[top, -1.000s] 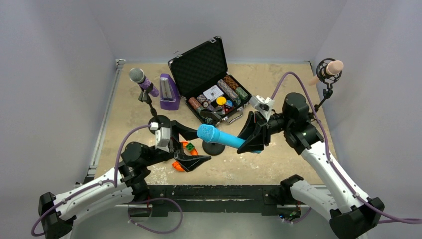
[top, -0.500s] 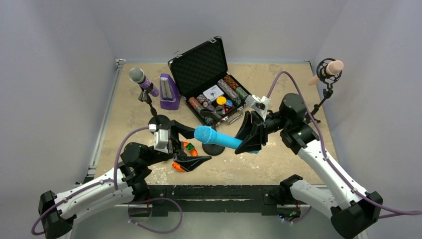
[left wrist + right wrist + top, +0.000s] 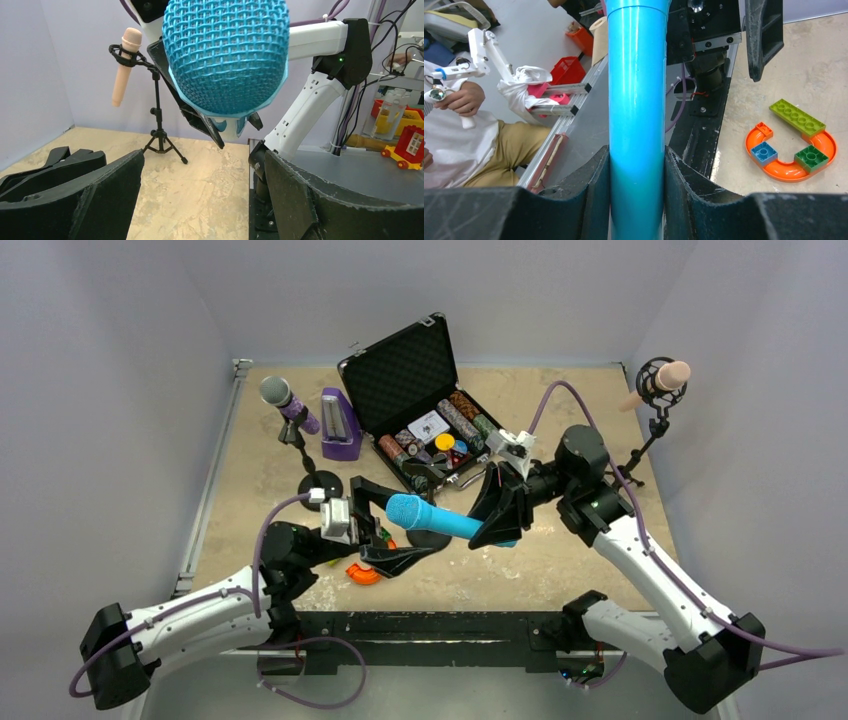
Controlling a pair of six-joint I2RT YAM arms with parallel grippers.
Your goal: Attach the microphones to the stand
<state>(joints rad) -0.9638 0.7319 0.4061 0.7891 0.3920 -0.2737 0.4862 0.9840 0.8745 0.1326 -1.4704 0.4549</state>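
Right gripper (image 3: 636, 190) clamped on cyan microphone (image 3: 440, 520) handle, mid-table, above black round base (image 3: 432, 539). Mesh head points left, between my left gripper (image 3: 205, 195) fingers, spread wide. Likely handover: hold level, close left gently, then release.

Cyan mic (image 3: 440, 520) roughly level in mid-air, purple mic (image 3: 290, 402) on L stand (image 3: 321, 483), pink mic (image 3: 672, 373) on R stand (image 3: 651, 435)

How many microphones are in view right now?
3. The purple microphone sits on the left stand at the far left, the pink microphone sits in the right stand at the far right, and the right hand grips the blue microphone mid-scene. None seems hidden.
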